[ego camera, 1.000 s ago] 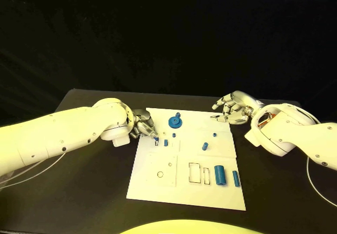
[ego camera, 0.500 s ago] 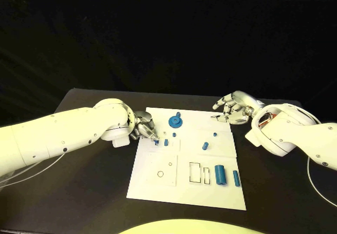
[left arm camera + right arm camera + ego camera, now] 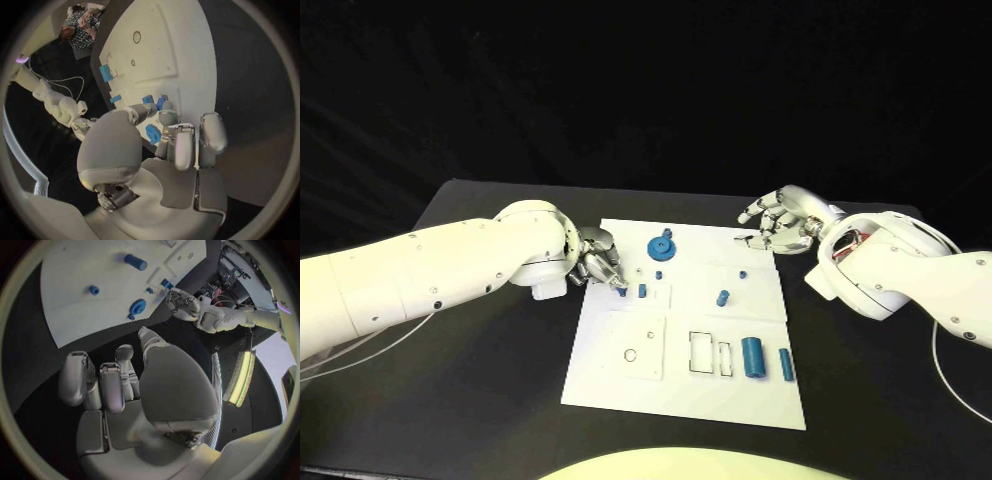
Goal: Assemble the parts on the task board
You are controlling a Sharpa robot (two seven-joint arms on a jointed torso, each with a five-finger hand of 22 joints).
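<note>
Backdrop: a black curtain is seen behind a black counter, with the white task board laid at its middle.
Left hand: the left hand is held low over the board's far-left region, fingers drawn together round a small blue part; it looks pinched at the fingertips, though the contact is partly hidden.
Change: over the last second the left hand has been eased a touch further onto the board, towards the small blue peg standing just beside its fingertips.
Right hand: the right hand has been kept hovering off the board's far right corner, fingers loosely curled and apart, nothing in them.
Other parts: a blue gear-like piece is seen near the far edge, a small peg mid-board, and a blue cylinder with a slimmer bar near the right edge.
Meaning: an insertion by the left hand is judged to be under way; most parts are yet to be seated.
</note>
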